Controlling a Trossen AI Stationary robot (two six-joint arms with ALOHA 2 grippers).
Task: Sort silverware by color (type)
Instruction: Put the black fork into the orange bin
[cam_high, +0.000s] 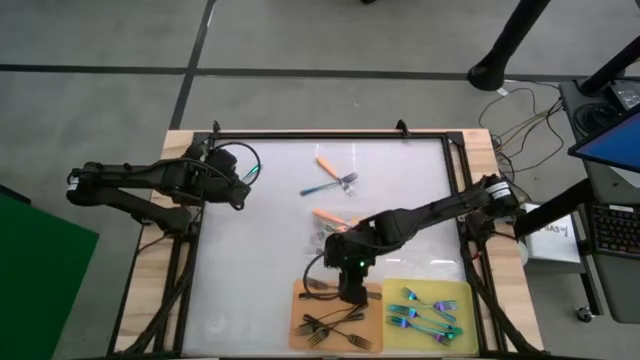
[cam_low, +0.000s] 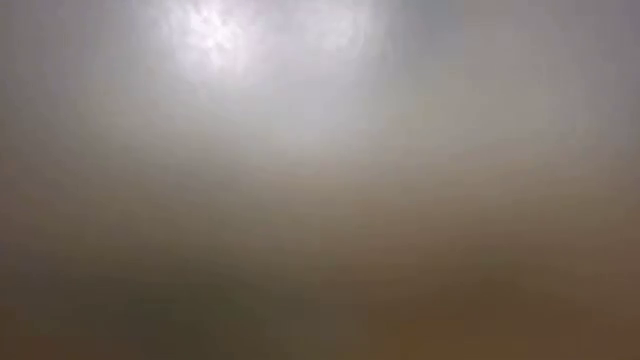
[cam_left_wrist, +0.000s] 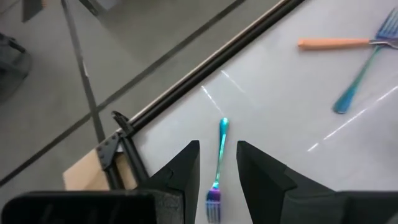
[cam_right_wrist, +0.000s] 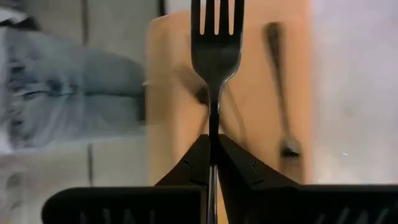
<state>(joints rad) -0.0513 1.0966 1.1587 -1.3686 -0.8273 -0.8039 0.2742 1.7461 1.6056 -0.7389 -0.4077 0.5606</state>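
My right gripper (cam_high: 350, 287) is over the orange mat (cam_high: 300, 300) near the table's near edge, shut on a black fork (cam_right_wrist: 216, 43). Several black forks (cam_high: 335, 330) lie on that mat. Several iridescent forks (cam_high: 428, 312) lie on the yellow mat (cam_high: 462, 292) beside it. My left gripper (cam_left_wrist: 217, 168) is open near the table's far left corner; its fingers are high above an iridescent fork (cam_left_wrist: 219, 155) on the white top. Orange-handled forks (cam_high: 330, 165) (cam_high: 333, 216) and another iridescent fork (cam_high: 322, 187) lie mid-table. My right gripper pinches the black fork's handle (cam_right_wrist: 213, 127) between its two fingers. The fork lies along the fingers, with its tines (cam_right_wrist: 216, 15) sticking out past the fingertips over the orange mat. The tines are clear of the mat.
A black frame rail (cam_high: 330, 136) runs round the white table top. Bare white surface lies between the two arms on the left half (cam_high: 250, 260). The low view shows only a blur. Cables and equipment sit beyond the table's right edge.
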